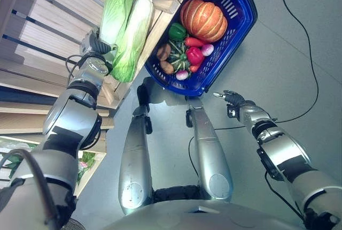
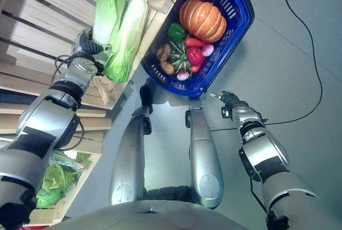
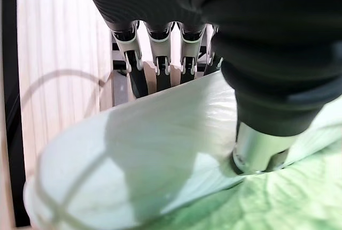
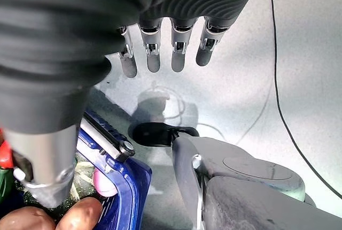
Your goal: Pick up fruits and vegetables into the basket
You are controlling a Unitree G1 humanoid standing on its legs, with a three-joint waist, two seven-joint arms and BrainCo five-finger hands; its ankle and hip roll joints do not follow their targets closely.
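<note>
Reaching onto wooden shelf (image 1: pixel 59 5): left hand (image 1: pixel 96 45), fingers and thumb closing round pale end of cabbage (image 1: pixel 131 37), for lifting. Right hand (image 1: pixel 231 98) relaxed, empty, beside blue basket (image 1: pixel 235 24) on floor, holding pumpkin (image 1: pixel 203 20), peppers.

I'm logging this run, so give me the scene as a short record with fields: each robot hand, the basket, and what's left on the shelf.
left robot hand: curled round the stem end of a cabbage on the wooden shelf
right robot hand: open, over the floor beside the basket, holding nothing
basket: blue, on the floor, holds a pumpkin, peppers, a carrot, radishes and potatoes
left on shelf: a second cabbage lying alongside the first
</note>
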